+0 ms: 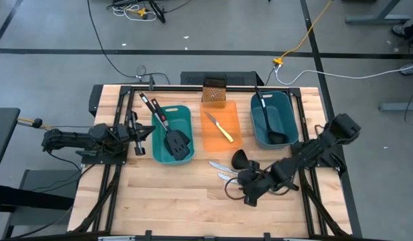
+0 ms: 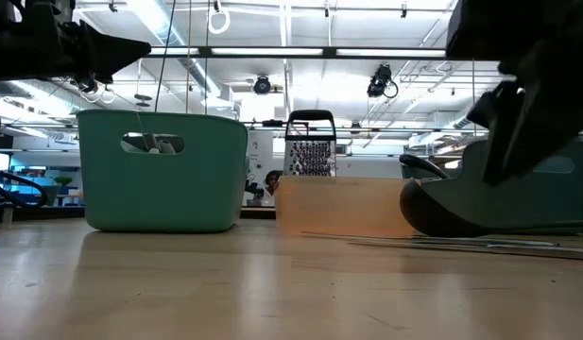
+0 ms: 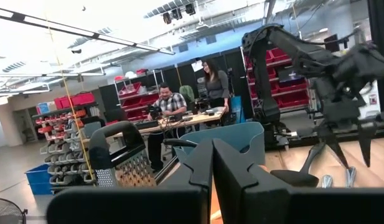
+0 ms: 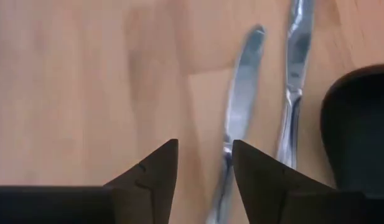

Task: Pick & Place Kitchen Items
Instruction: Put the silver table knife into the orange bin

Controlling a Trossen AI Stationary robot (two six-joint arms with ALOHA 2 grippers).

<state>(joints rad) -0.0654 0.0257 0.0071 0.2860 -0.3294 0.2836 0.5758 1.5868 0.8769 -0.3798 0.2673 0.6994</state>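
Wooden desk [image 1: 166, 194] at front carries the right tool [image 4: 204, 163], tips apart and empty, poised over the nearer of two silver knives [image 4: 240, 93], whose long axis runs toward ten o'clock, the ladle [image 4: 360, 124] lying just beyond at two o'clock.

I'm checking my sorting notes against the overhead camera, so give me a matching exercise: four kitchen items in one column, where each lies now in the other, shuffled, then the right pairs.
Items:
1. two slotted spatulas
2. yellow-handled knife
3. ladle with its handle pointing to the far edge
4. two silver table knives

Places:
A. bare wooden table
B. left teal tub
C. orange tray
D. right teal tub

Pairs: 1-B, 2-C, 3-D, 4-A
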